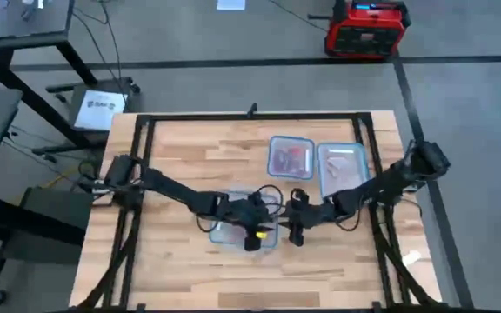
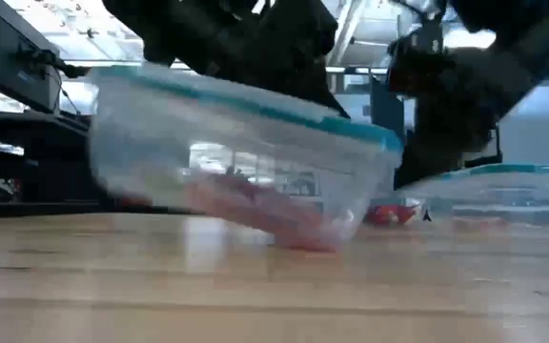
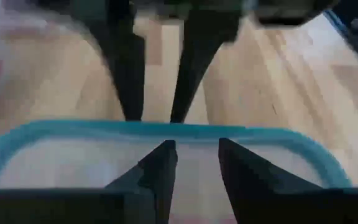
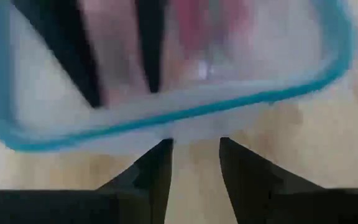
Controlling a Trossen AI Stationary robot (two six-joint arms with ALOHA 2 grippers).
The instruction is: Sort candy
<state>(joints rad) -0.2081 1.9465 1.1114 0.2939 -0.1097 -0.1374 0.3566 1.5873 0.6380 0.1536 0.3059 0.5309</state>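
A clear tub with a teal rim (image 2: pixel 246 105) stands tilted near the table's middle. Its left side is raised and its lower right corner (image 2: pixel 317 243) is on the wood. Red candy (image 2: pixel 255 211) lies along its low side. My left gripper (image 3: pixel 196 143) (image 1: pixel 255 216) is open, with its fingers over the tub's opening, pointing toward the tub's right rim (image 3: pixel 185 130). My right gripper (image 4: pixel 194 142) (image 1: pixel 295 219) is open just outside that same rim (image 4: pixel 185 112), facing the left one. My left gripper reaches over the tub's opening from the table's left; I cannot tell whether its fingers touch the tub or the candy. My right gripper slants down from the table's right, with its fingertips (image 4: pixel 166 146) at the tub's right wall below the rim; I cannot tell whether they touch it.
Two more clear tubs stand side by side farther back on the right: one (image 1: pixel 290 158) holds red candy, the other (image 1: pixel 342 165) holds pale pieces. Bare wood lies along the near edge (image 1: pixel 190 278) and on the table's left (image 1: pixel 159 148).
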